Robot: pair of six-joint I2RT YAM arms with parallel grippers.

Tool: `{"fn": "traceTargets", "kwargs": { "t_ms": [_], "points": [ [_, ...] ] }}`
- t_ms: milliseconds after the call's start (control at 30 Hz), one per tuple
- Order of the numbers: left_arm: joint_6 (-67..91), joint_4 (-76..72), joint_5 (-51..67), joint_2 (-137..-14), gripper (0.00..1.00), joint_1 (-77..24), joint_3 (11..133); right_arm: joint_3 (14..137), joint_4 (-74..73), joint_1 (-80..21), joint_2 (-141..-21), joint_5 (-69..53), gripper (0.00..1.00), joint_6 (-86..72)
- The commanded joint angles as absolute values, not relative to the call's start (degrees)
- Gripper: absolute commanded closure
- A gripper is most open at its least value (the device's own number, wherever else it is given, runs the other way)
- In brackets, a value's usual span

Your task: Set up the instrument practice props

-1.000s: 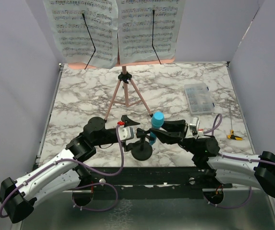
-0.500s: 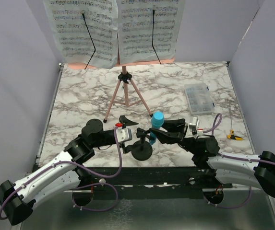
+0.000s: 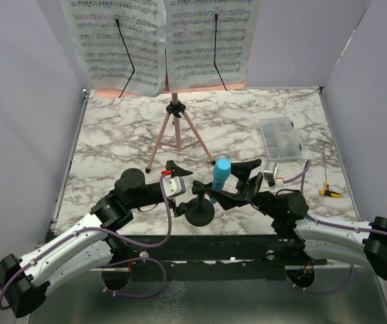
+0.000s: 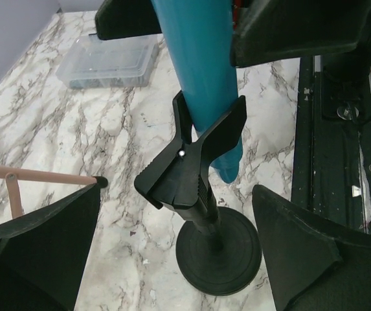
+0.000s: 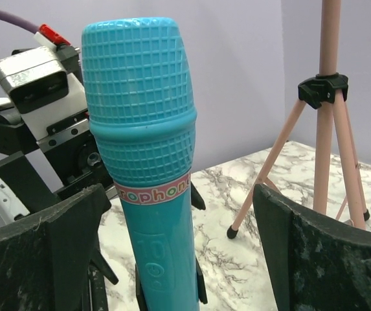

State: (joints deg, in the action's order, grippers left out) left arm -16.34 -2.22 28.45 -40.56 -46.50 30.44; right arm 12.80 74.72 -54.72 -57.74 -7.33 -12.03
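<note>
Blue toy microphone: I see it head up, handle seated in the forked clip of the black mic stand.
Left gripper: open, flanking that clip, untouching.
Right gripper: open, straddling the microphone above the clip.
Pink music stand: behind the mic stand, holding both sheet-music pages.

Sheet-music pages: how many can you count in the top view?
2: left page on the music stand's left half, right page beside it on the right; none appears hidden.
</note>
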Motion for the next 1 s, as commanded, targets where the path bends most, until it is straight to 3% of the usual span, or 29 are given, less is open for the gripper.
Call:
{"fn": "traceTargets", "kwargs": {
  "t_ms": [0,467,667,967],
  "points": [
    [-9.8,-5.4,24.4,-39.9,0.01,-46.5,29.4,13.8,63.5,-55.1,-53.0,-8.6,0.0,-9.5],
    [4.1,-14.3,10.3,-33.6,0.01,-46.4,26.1,13.7,28.4,-55.0,-29.2,-8.3,0.0,-6.9],
    [8.9,-13.3,2.5,-31.2,0.01,-46.4,26.2,12.1,19.8,-55.0,-20.1,-4.4,0.0,-10.5],
    [13.1,-8.0,-4.7,-35.0,0.01,-46.0,29.7,14.4,12.0,-54.7,-21.3,3.7,0.0,-15.0]
  ]
}}
